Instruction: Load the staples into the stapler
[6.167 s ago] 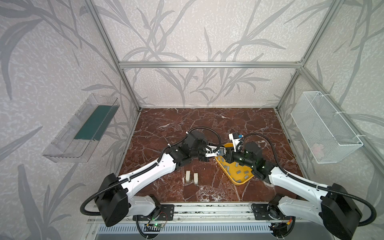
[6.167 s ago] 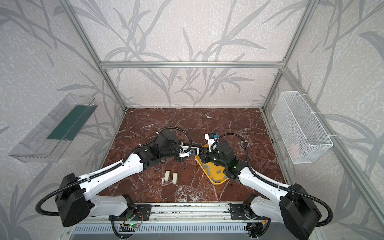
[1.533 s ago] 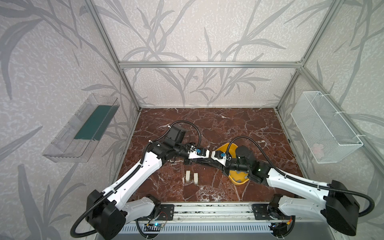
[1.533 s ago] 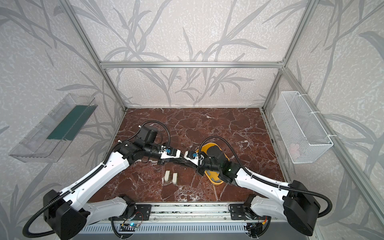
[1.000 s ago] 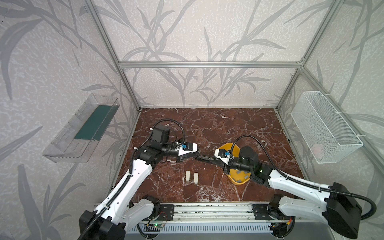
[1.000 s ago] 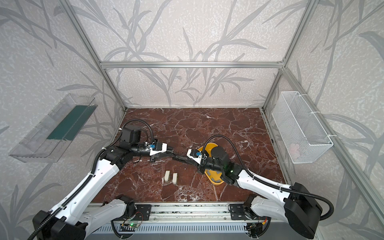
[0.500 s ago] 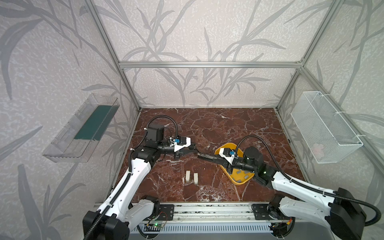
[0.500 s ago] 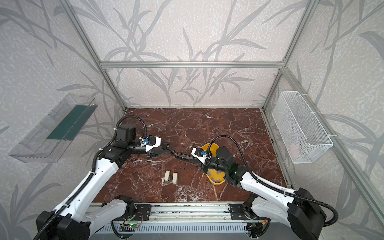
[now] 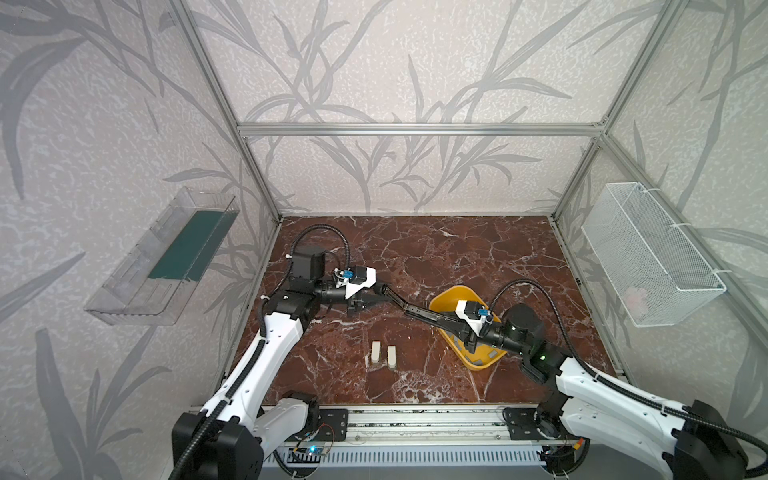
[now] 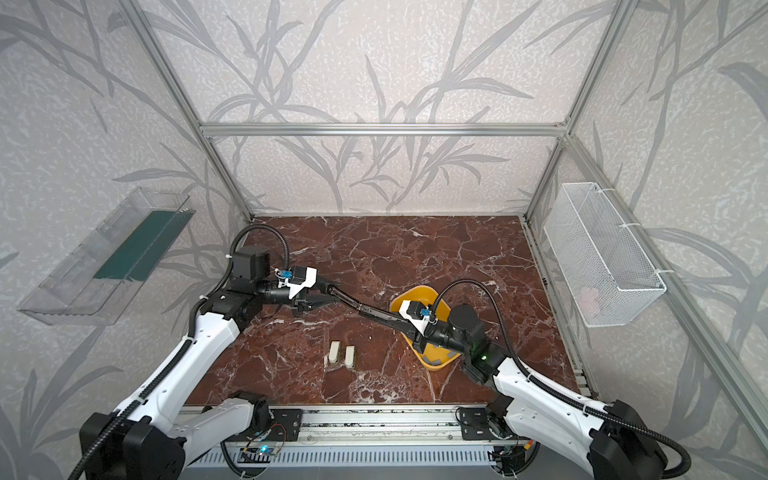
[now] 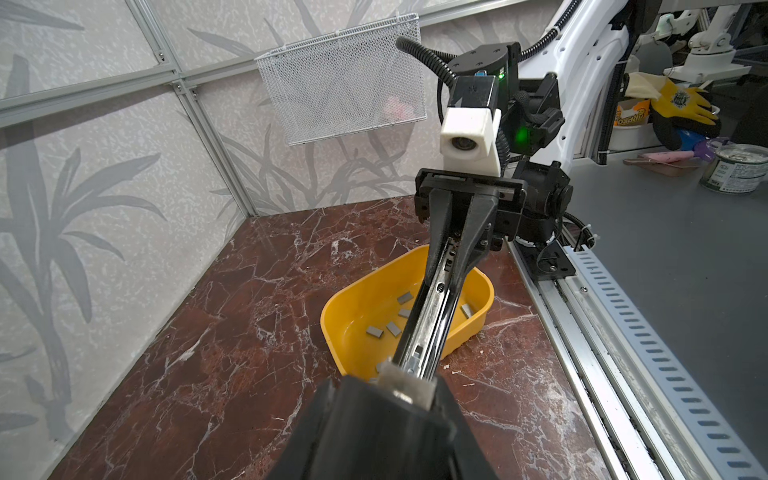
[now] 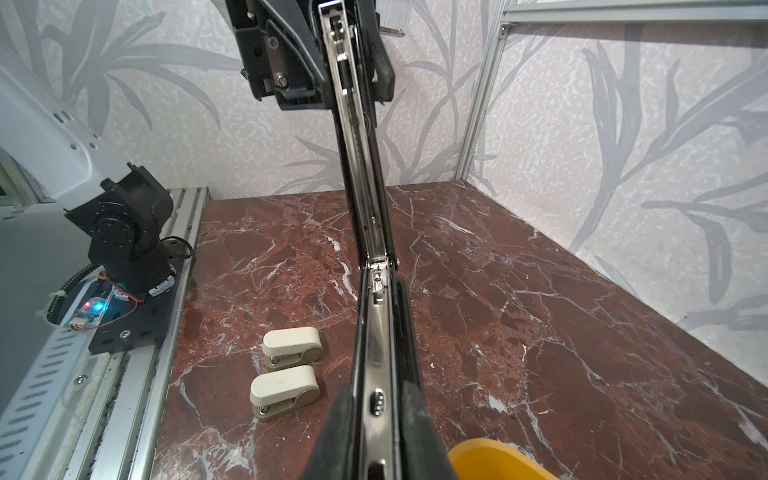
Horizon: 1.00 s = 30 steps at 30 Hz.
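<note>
The black stapler (image 9: 415, 309) (image 10: 365, 309) is swung open almost flat and hangs above the table between both grippers. My left gripper (image 9: 376, 291) (image 10: 328, 291) is shut on its left end. My right gripper (image 9: 459, 328) (image 10: 409, 326) is shut on its right end, over the yellow tray (image 9: 449, 297). In the right wrist view the bare metal staple channel of the stapler (image 12: 365, 208) runs away from my right gripper (image 12: 376, 415). In the left wrist view several grey staples (image 11: 392, 328) lie in the yellow tray (image 11: 357, 303) beneath the stapler (image 11: 432, 316).
Two small cream staplers (image 9: 382, 353) (image 12: 286, 382) lie side by side near the table's front edge. A white mesh basket (image 9: 648, 257) hangs on the right wall. A clear shelf (image 9: 162, 262) is fixed to the left wall.
The grippers have drawn apart, the left one leftward, and the stapler has opened out long between them. Over the last half second the grippers have moved further apart.
</note>
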Motion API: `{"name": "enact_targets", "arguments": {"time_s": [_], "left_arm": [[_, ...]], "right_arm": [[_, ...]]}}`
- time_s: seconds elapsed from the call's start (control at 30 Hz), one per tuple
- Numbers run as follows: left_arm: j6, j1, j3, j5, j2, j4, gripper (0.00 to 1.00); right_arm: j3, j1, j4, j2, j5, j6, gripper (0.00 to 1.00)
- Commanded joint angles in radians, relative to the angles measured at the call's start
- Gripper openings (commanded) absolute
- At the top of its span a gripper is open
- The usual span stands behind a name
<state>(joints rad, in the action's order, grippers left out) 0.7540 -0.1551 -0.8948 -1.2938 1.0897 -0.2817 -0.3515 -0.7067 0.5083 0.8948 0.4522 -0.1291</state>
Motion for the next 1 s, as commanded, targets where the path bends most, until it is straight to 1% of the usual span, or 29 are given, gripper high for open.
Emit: {"name": "enact_targets", "arguments": {"time_s": [0.0, 0.23, 0.27, 0.33, 0.4, 0.5, 0.57, 0.63, 0.77, 0.9, 0.97], "left_arm": [[0.064, 0.089, -0.004, 0.239, 0.006, 0.179, 0.0], [0.038, 0.089, 0.02, 0.329, 0.015, 0.239, 0.0], [0.034, 0.089, 0.023, 0.343, 0.013, 0.247, 0.02], [0.011, 0.088, 0.036, 0.371, 0.011, 0.281, 0.21], [-0.019, 0.089, 0.052, 0.399, 0.008, 0.327, 0.34], [-0.032, 0.088, 0.061, 0.414, 0.007, 0.35, 0.46], [-0.038, 0.088, 0.063, 0.429, 0.009, 0.359, 0.5], [-0.05, 0.088, 0.069, 0.455, 0.009, 0.382, 0.53], [-0.057, 0.088, 0.071, 0.472, 0.009, 0.396, 0.57], [-0.055, 0.088, 0.072, 0.469, 0.01, 0.398, 0.58], [-0.053, 0.087, 0.071, 0.461, 0.01, 0.398, 0.58]], "right_arm": [[0.04, 0.042, 0.145, -0.057, 0.04, 0.15, 0.0], [0.068, 0.055, 0.179, -0.093, 0.024, 0.151, 0.0], [0.075, 0.055, 0.192, -0.097, 0.025, 0.153, 0.0], [0.081, 0.055, 0.206, -0.105, 0.024, 0.158, 0.0], [0.083, 0.056, 0.201, -0.113, 0.012, 0.157, 0.0], [0.076, 0.055, 0.17, -0.118, -0.015, 0.152, 0.0], [0.046, 0.055, 0.101, -0.121, -0.053, 0.169, 0.0], [0.016, 0.054, 0.059, -0.107, -0.084, 0.198, 0.0], [0.041, 0.055, 0.15, -0.092, -0.071, 0.232, 0.0], [0.044, 0.053, 0.153, -0.124, -0.067, 0.236, 0.0], [0.031, 0.048, 0.096, -0.156, -0.12, 0.256, 0.0]]}}
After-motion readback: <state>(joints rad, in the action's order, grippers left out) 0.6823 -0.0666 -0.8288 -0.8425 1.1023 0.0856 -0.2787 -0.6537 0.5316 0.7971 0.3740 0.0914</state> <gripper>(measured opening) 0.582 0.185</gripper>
